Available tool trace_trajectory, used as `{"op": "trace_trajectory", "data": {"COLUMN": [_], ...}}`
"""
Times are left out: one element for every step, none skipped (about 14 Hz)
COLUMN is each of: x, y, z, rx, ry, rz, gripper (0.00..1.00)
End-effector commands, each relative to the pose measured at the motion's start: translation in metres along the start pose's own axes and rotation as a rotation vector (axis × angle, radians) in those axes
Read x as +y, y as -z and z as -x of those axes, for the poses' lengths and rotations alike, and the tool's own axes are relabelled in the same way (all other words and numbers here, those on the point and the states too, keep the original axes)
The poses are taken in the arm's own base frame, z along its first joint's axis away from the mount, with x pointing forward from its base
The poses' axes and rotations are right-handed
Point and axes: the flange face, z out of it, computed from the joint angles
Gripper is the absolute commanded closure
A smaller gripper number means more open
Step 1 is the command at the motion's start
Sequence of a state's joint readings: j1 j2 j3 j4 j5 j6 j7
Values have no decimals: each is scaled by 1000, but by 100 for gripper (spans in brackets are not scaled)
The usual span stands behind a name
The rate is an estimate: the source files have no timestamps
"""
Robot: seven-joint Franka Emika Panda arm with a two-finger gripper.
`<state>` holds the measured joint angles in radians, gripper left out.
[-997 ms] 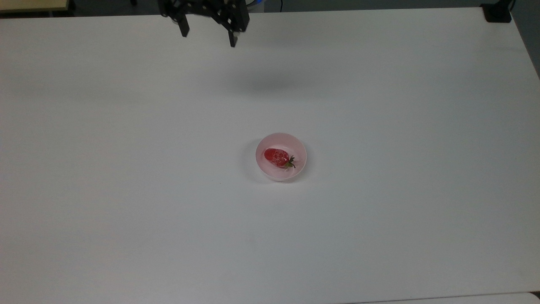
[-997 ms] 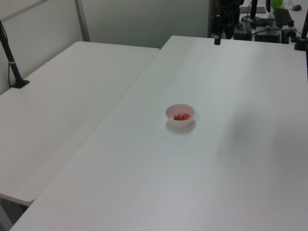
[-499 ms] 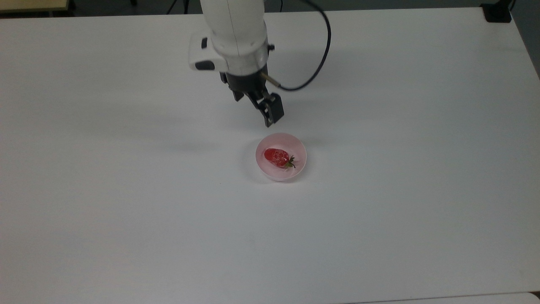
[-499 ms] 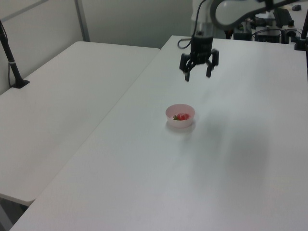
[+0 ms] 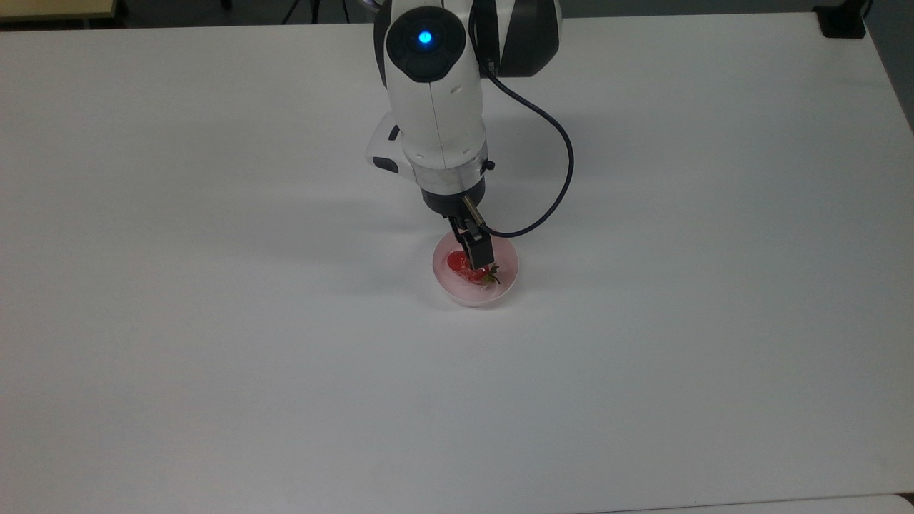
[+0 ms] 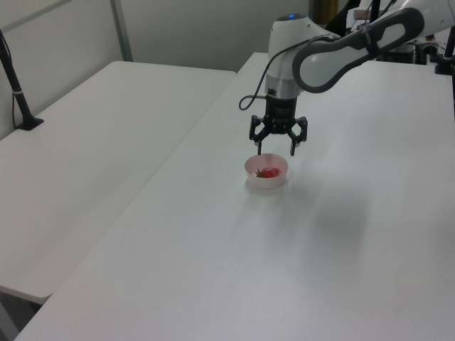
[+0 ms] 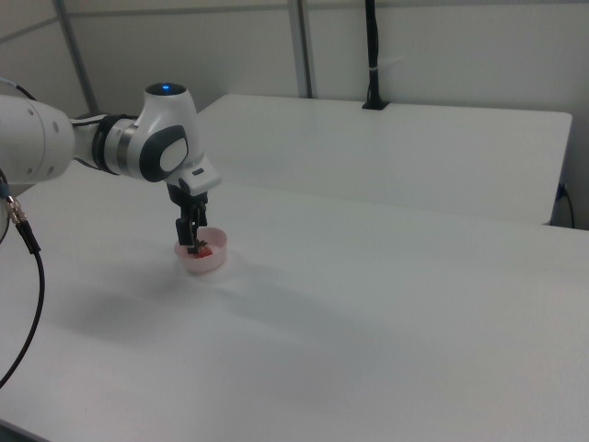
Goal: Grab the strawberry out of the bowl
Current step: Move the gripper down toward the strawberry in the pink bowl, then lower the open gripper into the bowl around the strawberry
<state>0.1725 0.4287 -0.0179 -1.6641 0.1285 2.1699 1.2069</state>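
A pale pink bowl [image 5: 501, 288] stands near the middle of the white table [image 5: 214, 357]. In it lies the red strawberry [image 5: 455, 263], its green cap towards the top view's right and its middle hidden by a finger. My gripper [image 5: 473, 250] hangs straight down over the bowl. In the left view the gripper [image 6: 276, 148] is open, with its fingertips [image 6: 259, 147] spread just above the bowl [image 6: 266, 182] and the strawberry [image 6: 269, 172] below and between them. The right view shows the gripper [image 7: 193, 241] just above the bowl [image 7: 204, 264].
A black cable [image 5: 560, 178] loops from the wrist over the table. A black mount [image 5: 841, 21] sits at the table's far right corner. In the left view a second white table [image 6: 92, 142] with a black post [image 6: 18, 89] adjoins on the left.
The arm has come in from the far edge of the table and dropped down over the bowl. Its fingers have stayed open. The bowl and strawberry have not moved.
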Motion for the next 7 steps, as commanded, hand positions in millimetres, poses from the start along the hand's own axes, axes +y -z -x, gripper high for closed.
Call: {"op": "trace_trajectory", "data": {"x": [-4,-5,-6,-8,-8,-9,-10], "y": [-19,-27,-35,-37,-40,-51,-49], "z": [3,2,-2,-1,1,5,6], "rx": [-4,1,4,7,6,0,1], "ry": [-28,-29,-35,-35,-29,-24,-19], "rz": [-34,-42,-47,-58,-56,-46,-49], "gripper": [9,13,16,18,18,21,20]}}
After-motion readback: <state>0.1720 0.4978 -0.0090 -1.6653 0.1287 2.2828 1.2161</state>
